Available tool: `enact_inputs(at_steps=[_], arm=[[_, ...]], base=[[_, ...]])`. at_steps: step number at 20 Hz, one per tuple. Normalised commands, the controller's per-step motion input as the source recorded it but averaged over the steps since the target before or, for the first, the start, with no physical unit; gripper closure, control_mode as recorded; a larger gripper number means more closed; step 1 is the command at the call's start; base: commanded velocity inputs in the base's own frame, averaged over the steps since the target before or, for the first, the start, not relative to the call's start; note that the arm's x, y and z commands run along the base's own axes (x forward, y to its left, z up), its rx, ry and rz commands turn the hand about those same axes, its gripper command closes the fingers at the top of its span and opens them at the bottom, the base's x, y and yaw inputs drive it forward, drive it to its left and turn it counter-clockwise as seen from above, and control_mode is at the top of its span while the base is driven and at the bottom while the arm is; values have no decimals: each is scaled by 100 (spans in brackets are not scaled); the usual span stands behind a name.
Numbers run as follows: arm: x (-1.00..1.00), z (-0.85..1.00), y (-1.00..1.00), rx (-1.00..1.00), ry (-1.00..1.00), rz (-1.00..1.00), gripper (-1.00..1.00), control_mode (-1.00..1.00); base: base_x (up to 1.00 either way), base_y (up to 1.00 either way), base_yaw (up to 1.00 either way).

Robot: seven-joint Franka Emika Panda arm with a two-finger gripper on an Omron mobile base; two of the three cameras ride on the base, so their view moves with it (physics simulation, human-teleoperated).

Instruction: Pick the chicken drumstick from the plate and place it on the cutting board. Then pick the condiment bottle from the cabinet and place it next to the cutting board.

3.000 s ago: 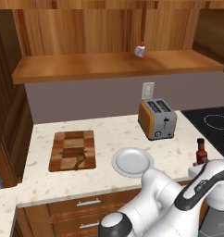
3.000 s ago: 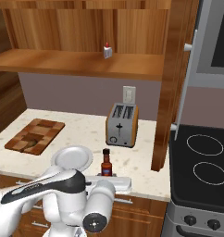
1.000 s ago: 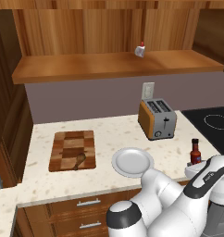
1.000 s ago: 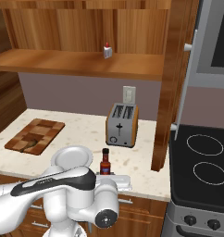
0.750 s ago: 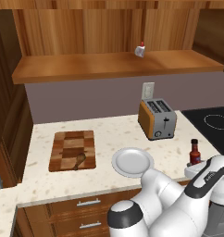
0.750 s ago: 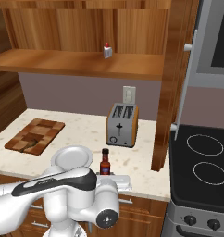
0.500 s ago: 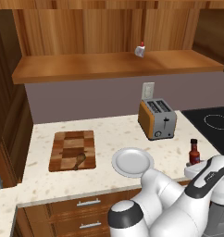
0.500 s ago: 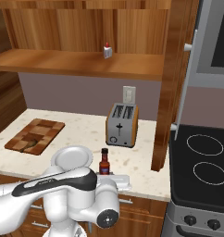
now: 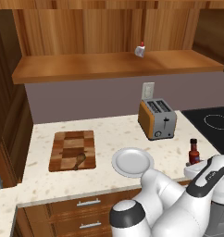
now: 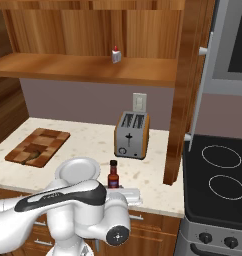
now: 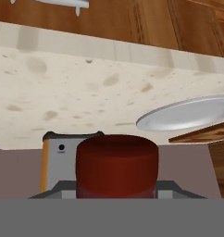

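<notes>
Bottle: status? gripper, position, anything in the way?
Gripper shut on bottle, low at counter edge right of plate. Drumstick on board. Plate lies between bottle and board.

The chicken drumstick (image 9: 78, 160), small and brown, lies on the checkered wooden cutting board (image 9: 72, 149) near its 6 o'clock edge. At the board's 3 o'clock sits the plate (image 9: 132, 162), round, pale and bare. Farther toward 3 o'clock, by the counter's front edge, the condiment bottle (image 9: 194, 152) stands upright, dark red with a black cap. The cabinet (image 9: 104, 67) spans above, warm orange-brown wood.
</notes>
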Motion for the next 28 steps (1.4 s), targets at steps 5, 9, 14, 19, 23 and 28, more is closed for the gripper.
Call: enact_inputs(at_steps=[5,9,14,19,23,28], arm=[[1,-2,0,0,0,0,100,-100],[4,0,0,0,0,0,100,-100],[20,-2,0,0,0,0,100,-100],[22,-2,3,0,0,0,100,-100],[4,-1,0,0,-1,0,100,-100],[9,-3,3,0,-3,0,100,-100]], base=[[0,0,0],[0,0,0],[0,0,0],[0,0,0],[0,0,0],[0,0,0]])
